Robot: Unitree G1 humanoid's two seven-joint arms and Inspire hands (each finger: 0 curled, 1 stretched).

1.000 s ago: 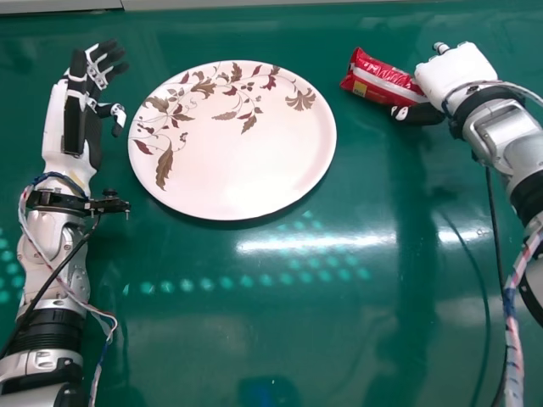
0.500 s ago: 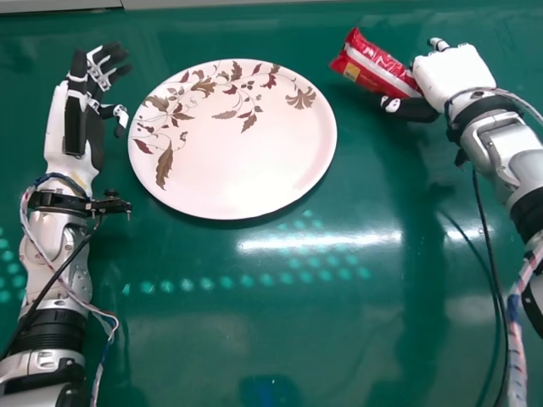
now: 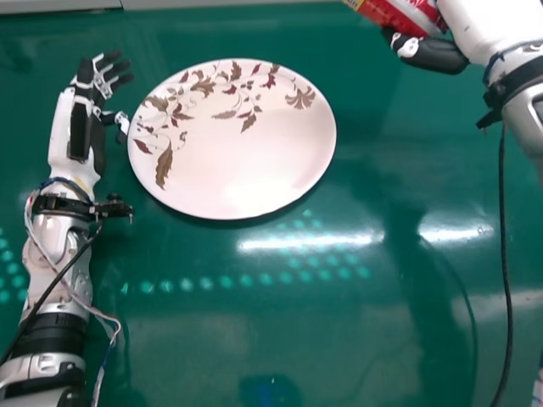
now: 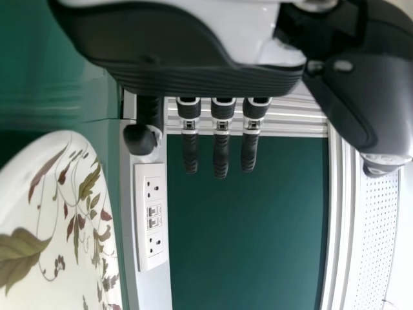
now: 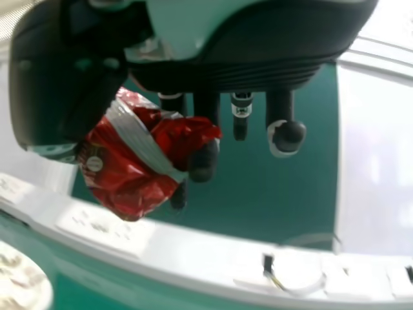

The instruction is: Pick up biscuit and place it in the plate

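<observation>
At the head view's top right edge, my right hand (image 3: pixel 433 52) holds the red biscuit packet (image 3: pixel 399 12) between thumb and fingers, right of and beyond the plate. In the right wrist view the crinkled packet (image 5: pixel 132 161) is pinched by the right hand (image 5: pixel 205 155), its thumb on one side. The white plate (image 3: pixel 246 161) with a leaf pattern lies on the table, nothing on it. Left of it, my left hand (image 3: pixel 85 119) is open, thumb near the rim; the left wrist view has that hand's fingers (image 4: pixel 221 145) extended beside the plate (image 4: pixel 39 258).
A green glossy table (image 3: pixel 254 331) lies under both arms. A black cable (image 3: pixel 502 254) hangs by the right arm. Past the table, the left wrist view has a wall socket panel (image 4: pixel 152 216) and a green board (image 4: pixel 245 226).
The right hand has moved up and to the right in the head view, carrying the packet to the top edge. The left hand has shifted slightly, its fingers about as spread as before.
</observation>
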